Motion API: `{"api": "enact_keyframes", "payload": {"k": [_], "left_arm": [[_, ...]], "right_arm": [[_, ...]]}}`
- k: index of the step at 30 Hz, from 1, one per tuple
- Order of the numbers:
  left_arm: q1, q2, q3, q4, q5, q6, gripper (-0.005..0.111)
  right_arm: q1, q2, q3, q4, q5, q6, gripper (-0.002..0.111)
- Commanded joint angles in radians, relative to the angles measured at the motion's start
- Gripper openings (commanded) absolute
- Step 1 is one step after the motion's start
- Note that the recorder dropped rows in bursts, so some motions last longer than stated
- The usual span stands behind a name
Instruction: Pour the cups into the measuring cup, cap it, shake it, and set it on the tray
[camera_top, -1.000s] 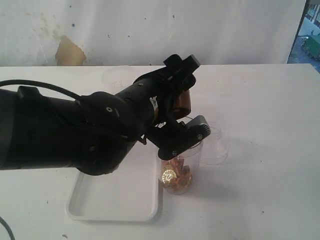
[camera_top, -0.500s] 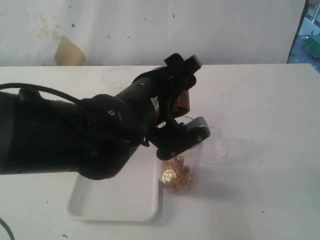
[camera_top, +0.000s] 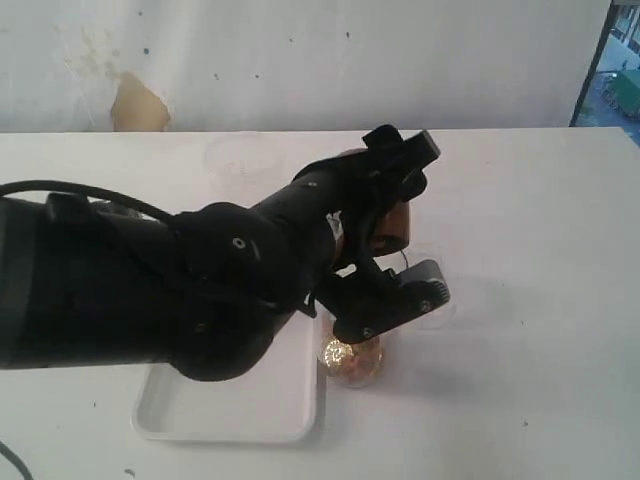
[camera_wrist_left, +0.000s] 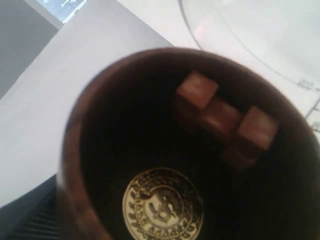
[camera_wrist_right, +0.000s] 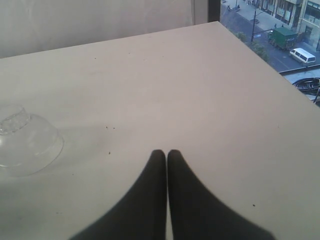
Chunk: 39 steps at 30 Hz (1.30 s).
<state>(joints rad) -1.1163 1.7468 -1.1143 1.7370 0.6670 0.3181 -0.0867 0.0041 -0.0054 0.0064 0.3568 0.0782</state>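
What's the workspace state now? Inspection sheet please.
Surface: white table, few dark specks.
Job's things: copper cup tipped above measuring cup, coin and cubes inside; measuring cup holds similar pieces; cap on table; tray beside measuring cup, nothing seen in it.
Clutter: frosted cup at far side.
Grippers: left gripper holding copper cup; right gripper shut, empty.
Cables: black cable along left arm.
Surroundings: stained wall, window at right.

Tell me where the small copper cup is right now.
In the exterior view, near the centre, the copper cup is gripped and tipped in the left gripper. It is above the measuring cup, which stands just right of the tray.
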Motion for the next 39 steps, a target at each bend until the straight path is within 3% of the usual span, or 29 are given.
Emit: {"api": "enact_keyframes", "payload": {"k": [1,3,14,18,24,28,32,37,39], "left_arm": [[0.018,0.038,-0.066,0.007,0.088,0.009,0.0],[0.001,0.063,-0.086,0.007,0.152,0.029,0.0],[-0.001,0.093,-0.115,0.007,0.154,0.055,0.0],[-0.001,0.081,-0.115,0.007,0.171,-0.09,0.0],[0.006,-0.004,-0.115,-0.127,-0.038,-0.215,0.0],[0.061,-0.11,-0.115,-0.346,-0.291,-0.209,0.0],[0.104,-0.168,-0.115,-0.479,-0.449,-0.206,0.0],[0.105,-0.174,-0.113,-0.501,-0.486,-0.206,0.0],[0.105,-0.174,-0.091,-0.492,-0.425,-0.067,0.0]], "right_arm": [[-0.002,-0.004,0.005,0.001,-0.006,0.005,0.0],[-0.002,-0.004,0.005,0.001,-0.006,0.005,0.0],[-0.002,-0.004,0.005,0.001,-0.006,0.005,0.0],[-0.002,-0.004,0.005,0.001,-0.006,0.005,0.0],[-0.002,-0.004,0.005,0.001,-0.006,0.005,0.0],[-0.002,-0.004,0.005,0.001,-0.006,0.005,0.0],[-0.002,-0.004,0.005,0.001,-0.006,0.005,0.0],[-0.002,-0.004,0.005,0.001,-0.006,0.005,0.0],[-0.002,-0.004,0.005,0.001,-0.006,0.005,0.0]]}}
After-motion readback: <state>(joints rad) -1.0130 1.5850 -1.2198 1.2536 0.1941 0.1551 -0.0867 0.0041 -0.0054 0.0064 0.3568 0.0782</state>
